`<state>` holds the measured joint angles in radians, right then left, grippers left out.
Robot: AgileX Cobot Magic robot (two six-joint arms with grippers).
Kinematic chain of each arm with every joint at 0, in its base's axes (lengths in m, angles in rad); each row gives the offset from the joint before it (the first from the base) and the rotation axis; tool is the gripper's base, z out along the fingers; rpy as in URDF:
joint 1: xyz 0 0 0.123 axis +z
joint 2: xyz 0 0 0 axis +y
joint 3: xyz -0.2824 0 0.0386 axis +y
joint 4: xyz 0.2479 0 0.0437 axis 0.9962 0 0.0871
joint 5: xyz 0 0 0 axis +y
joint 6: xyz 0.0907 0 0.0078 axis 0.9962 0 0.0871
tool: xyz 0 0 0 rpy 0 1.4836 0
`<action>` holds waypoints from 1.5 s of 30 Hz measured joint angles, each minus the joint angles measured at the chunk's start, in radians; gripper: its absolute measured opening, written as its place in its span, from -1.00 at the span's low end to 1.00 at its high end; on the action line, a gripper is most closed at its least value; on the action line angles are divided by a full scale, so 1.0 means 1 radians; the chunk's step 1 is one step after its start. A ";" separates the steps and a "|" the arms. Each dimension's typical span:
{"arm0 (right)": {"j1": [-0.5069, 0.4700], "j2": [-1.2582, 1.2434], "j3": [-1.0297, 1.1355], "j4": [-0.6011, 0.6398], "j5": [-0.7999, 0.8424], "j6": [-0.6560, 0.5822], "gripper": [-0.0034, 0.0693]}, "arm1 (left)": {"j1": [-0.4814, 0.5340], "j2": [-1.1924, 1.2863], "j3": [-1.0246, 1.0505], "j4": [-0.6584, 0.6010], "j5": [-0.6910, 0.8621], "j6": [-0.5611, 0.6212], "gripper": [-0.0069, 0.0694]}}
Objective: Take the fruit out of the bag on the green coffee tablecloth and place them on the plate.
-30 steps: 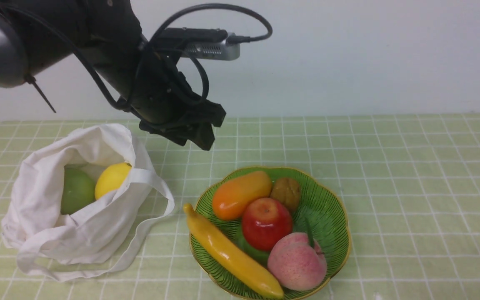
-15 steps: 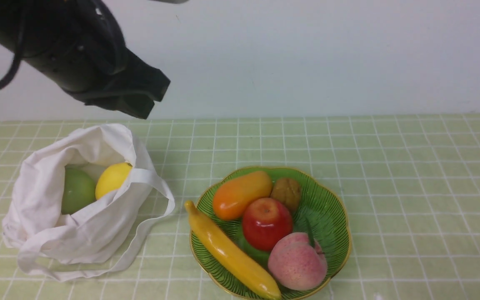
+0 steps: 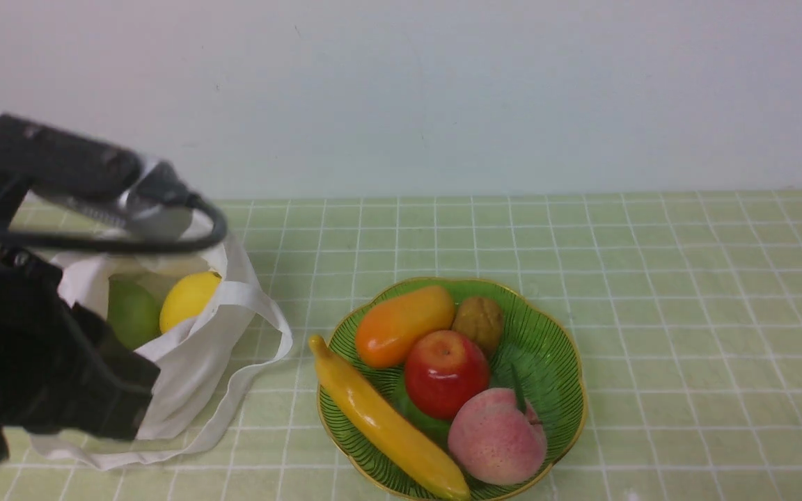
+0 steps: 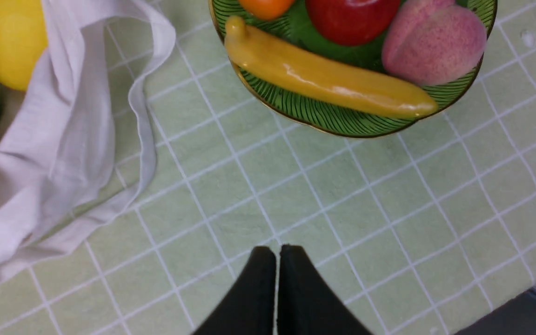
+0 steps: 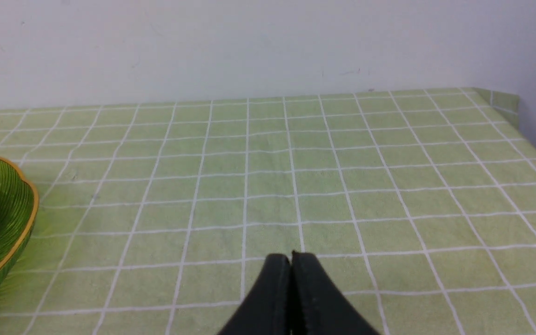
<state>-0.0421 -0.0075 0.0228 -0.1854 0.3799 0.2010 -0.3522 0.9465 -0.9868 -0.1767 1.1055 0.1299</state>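
Landmark: the plate (image 3: 540, 348), resting on the green coffee tablecloth (image 3: 686, 278). Banana (image 3: 387, 417) lies along the plate's near-left edge, stem end poking over the rim. Apple (image 3: 133, 313) and lemon (image 3: 189, 300) sit in the bag's mouth, well to the left of the plate; the bag (image 3: 192, 383) is slumped, partly hidden by the left arm, one strap (image 3: 269, 313) trailing toward the plate. Left gripper (image 4: 278, 288), left of the plate and over the near side of the bag, has its fingers together, nothing between them. Right gripper (image 5: 291, 298), aimed right of the plate, also closed and bare. Two fruits remain, by my reckoning. Risks: descending with fingers together would likely nudge the lemon deeper; a low sweep could hook the strap and drag the bag. Soft cloth might get pinched along with the apple. Plate is crowded on its left; a fruit released there could knock the banana off, or roll if dropped high.
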 joint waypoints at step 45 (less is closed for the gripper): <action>0.000 0.000 0.000 0.000 0.000 0.000 -0.95 | 0.171 -0.732 0.918 0.112 -0.865 -0.130 -0.84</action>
<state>-0.0421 -0.0075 0.0228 -0.1854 0.3799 0.2010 -0.1813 0.2144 -0.0686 -0.0645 0.2409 0.0000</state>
